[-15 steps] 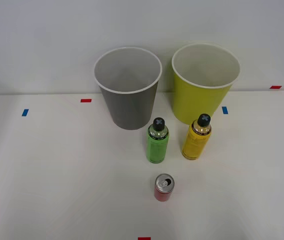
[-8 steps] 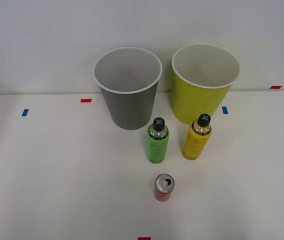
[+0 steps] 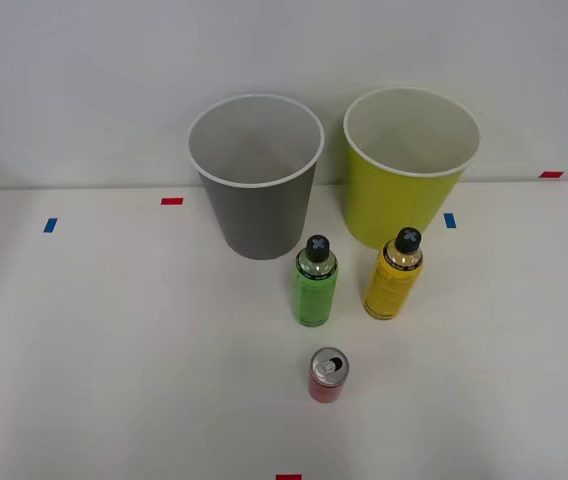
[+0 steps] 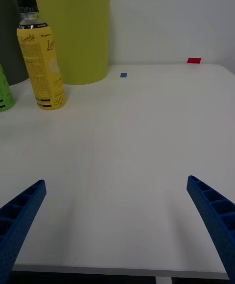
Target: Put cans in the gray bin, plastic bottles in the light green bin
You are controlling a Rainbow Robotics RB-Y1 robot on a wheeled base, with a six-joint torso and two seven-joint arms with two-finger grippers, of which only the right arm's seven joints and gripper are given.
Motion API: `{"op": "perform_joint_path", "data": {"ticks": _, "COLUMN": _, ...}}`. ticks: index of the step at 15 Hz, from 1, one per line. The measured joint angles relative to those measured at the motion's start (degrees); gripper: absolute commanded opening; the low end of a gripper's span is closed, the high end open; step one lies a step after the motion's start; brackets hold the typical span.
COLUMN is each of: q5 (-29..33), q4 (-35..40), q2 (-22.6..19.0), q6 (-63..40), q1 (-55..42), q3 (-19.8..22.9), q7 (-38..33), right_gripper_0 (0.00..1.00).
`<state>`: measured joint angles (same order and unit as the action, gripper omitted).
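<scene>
Front view shows the gray bin (image 3: 255,175) and light green bin (image 3: 409,165) upper centre, the green bottle (image 3: 315,282) and yellow bottle (image 3: 394,274) just below, the red can (image 3: 328,375) lowest — the right gripper (image 4: 117,230) spread wide, holding nothing.

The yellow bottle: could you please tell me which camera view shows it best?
The right wrist view: the yellow bottle stands side-on with its label readable, in front of the light green bin. The front view shows it whole from above, mostly cap and shoulders.
</scene>
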<state>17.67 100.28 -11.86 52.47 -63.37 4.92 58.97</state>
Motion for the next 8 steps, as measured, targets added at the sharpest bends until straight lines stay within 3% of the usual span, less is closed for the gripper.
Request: {"op": "perform_joint_path", "data": {"ticks": 8, "q5": 0.0, "q4": 0.0, "q2": 0.0, "q6": 0.0, "q1": 0.0, "q3": 0.0, "q7": 0.0, "right_gripper_0": 1.00}}
